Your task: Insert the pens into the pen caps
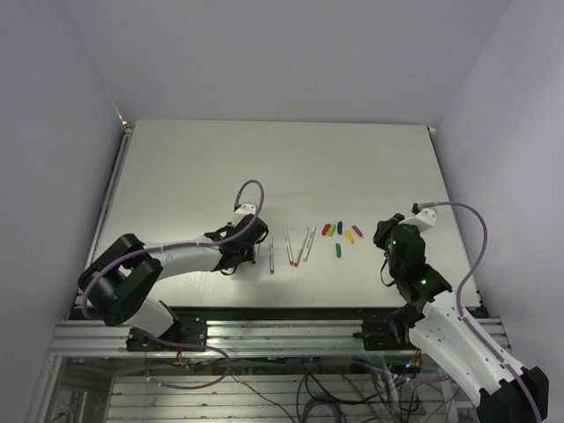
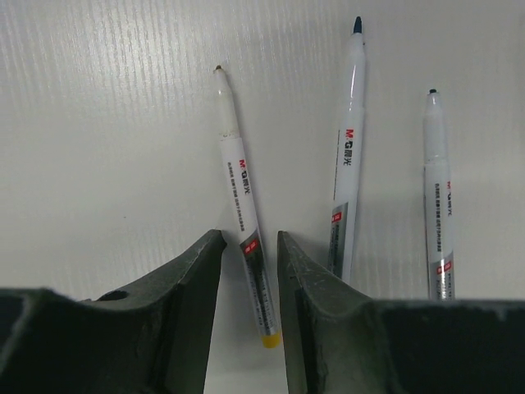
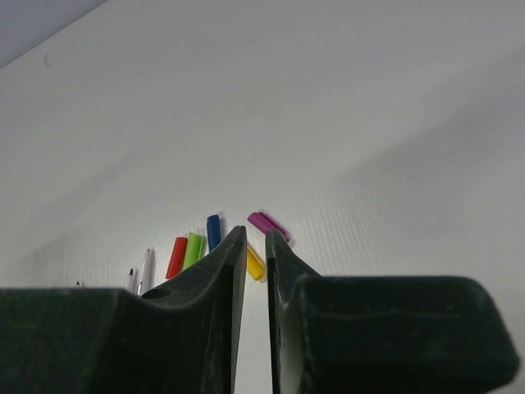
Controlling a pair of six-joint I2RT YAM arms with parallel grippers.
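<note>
Evidently the left gripper is lined up for a pick. Its two dark fingers stand spread on either side of a thin white marker pen with a yellow butt end. That pen lies flat on the white table and runs up between them, pinched by neither as far as I can see. Straddling the barrel near the yellow end would leave the writing tip free to enter a cap. A blue-tipped pen and a dark-tipped pen lie near it.

The right gripper hovers well above the table, jaws drawn nearly together with a slim gap and nothing in it. It faces the stubby plastic caps: red cap, green cap, blue cap, magenta cap, yellow cap. Those caps and a second, darker green one are the only receptacles here. Each lies apart from the pens, so I judge none is filled yet.
</note>
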